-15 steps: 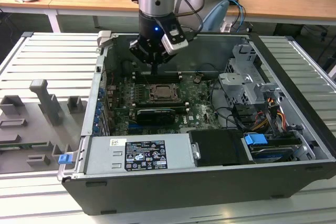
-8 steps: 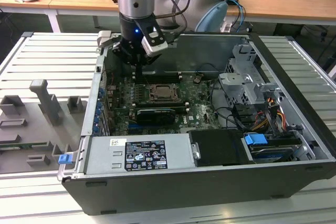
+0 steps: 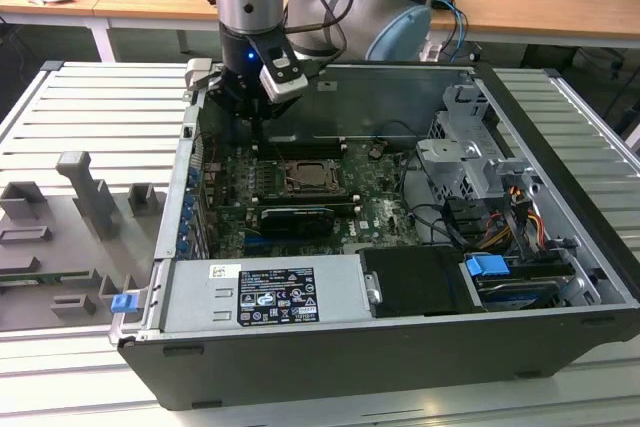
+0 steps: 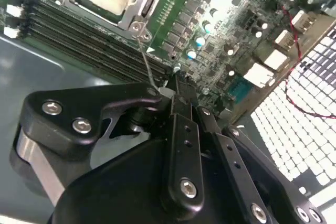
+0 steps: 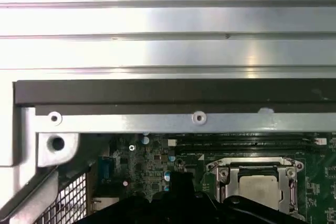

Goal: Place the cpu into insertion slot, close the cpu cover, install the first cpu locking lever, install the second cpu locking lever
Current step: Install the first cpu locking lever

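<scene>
Gripper [image 3: 254, 119], fingers together, hangs beside the insertion slot [image 3: 315, 176] in the exterior view, touches the thin locking lever [image 4: 145, 59] in the second wrist view, and in the first wrist view the cpu [image 5: 260, 184] lies under the shut cpu cover [image 5: 252, 162], so the lever step seems in hand, needing a steady downward push.

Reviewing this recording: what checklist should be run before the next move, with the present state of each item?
1. cpu seated in the insertion slot: ok.
2. cpu cover down over the cpu: ok, it looks flat.
3. Thin locking lever meets the tip of the tool: ok.
4. Lever hooked under its catch: cannot tell.
5. Tool clear of the memory slots: cannot tell.
</scene>
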`<state>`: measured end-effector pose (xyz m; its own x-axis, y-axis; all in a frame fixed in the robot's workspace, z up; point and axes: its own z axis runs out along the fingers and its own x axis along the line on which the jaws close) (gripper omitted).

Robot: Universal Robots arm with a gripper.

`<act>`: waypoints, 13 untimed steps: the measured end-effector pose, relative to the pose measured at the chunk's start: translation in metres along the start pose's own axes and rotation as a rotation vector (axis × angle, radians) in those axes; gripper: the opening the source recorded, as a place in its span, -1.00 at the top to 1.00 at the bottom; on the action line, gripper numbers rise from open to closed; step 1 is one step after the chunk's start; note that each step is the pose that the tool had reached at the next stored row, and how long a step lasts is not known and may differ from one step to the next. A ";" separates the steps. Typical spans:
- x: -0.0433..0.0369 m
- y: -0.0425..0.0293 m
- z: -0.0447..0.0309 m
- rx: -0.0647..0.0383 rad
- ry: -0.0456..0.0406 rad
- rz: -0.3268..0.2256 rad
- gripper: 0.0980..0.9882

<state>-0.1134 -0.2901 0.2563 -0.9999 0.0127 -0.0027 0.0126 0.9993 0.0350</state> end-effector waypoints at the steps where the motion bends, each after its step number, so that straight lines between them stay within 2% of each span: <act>1: -0.0025 0.0000 0.0003 0.000 -0.0001 0.000 0.98; 5: -0.0202 0.0002 0.0015 0.000 -0.0001 0.000 0.98; 8: -0.0436 0.0003 0.0065 0.000 0.0009 0.000 0.98; 10: -0.0545 0.0003 0.0096 0.000 0.0017 0.000 0.98; 11: -0.0588 0.0003 0.0110 0.000 0.0015 0.000 0.98; 13: -0.0628 0.0003 0.0124 -0.006 0.0020 -0.001 0.98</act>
<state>-0.0506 -0.2901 0.2442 -0.9999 0.0117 -0.0007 0.0117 0.9991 0.0410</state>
